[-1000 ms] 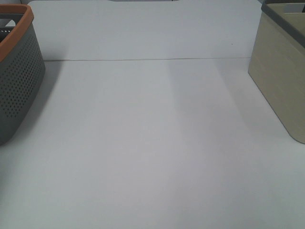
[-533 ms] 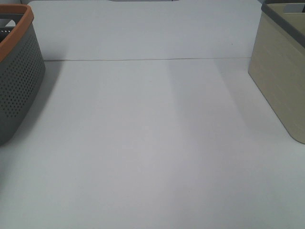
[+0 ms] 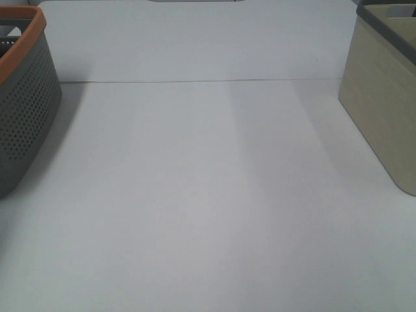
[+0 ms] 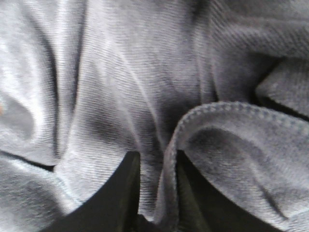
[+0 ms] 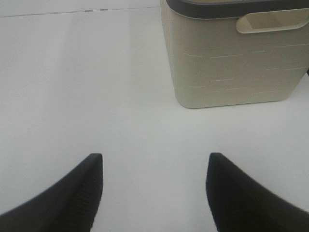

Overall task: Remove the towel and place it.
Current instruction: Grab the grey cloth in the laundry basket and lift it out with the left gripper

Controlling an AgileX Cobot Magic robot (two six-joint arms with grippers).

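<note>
A: Where the left gripper [image 4: 157, 162] sits, what lies around it?
B: The towel [image 4: 120, 87], crumpled and touching it on every side. 1 hemmed fold stands between its 2 dark fingers [image 4: 119, 193], which have closed narrow and pinch that fold from both sides.
A: And the right gripper [image 5: 154, 193]?
B: Jaws spread wide, with nothing between them.

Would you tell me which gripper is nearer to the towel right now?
Left. The left gripper pinches a fold of the towel. The right gripper hangs open over the table near the beige bin, with no towel in its view.
</note>
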